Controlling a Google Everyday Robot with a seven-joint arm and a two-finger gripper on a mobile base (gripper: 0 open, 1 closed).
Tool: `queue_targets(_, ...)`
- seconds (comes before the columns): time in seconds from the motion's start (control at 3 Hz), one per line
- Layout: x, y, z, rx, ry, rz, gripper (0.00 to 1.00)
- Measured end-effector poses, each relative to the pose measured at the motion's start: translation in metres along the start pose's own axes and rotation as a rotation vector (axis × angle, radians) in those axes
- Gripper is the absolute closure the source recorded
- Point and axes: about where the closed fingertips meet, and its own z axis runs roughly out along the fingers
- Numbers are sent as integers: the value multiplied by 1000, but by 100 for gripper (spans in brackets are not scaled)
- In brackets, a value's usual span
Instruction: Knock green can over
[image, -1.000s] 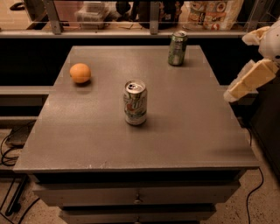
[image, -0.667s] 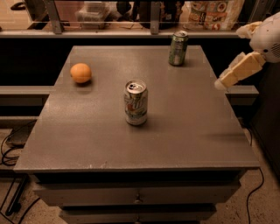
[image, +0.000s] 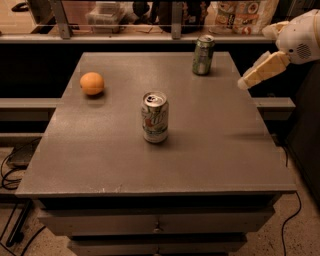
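The green can (image: 203, 55) stands at the back of the table (image: 215, 150). The gripper (image: 246, 81) hangs to its right, not touching it. It is open.

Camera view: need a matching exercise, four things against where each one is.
Things:
1. green can
2. white can
3. orange
4. gripper

Places:
A. upright, middle of the table
B. in the air by the table's right edge
C. upright, near the far edge
D. left side, far half

Pairs: 1-C, 2-A, 3-D, 4-B
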Motion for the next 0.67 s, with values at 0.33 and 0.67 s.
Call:
queue_targets(0.33, -2, -13, 23, 7, -33, 22, 0)
queue_targets(0.67, 7, -38, 56, 19, -91, 77, 0)
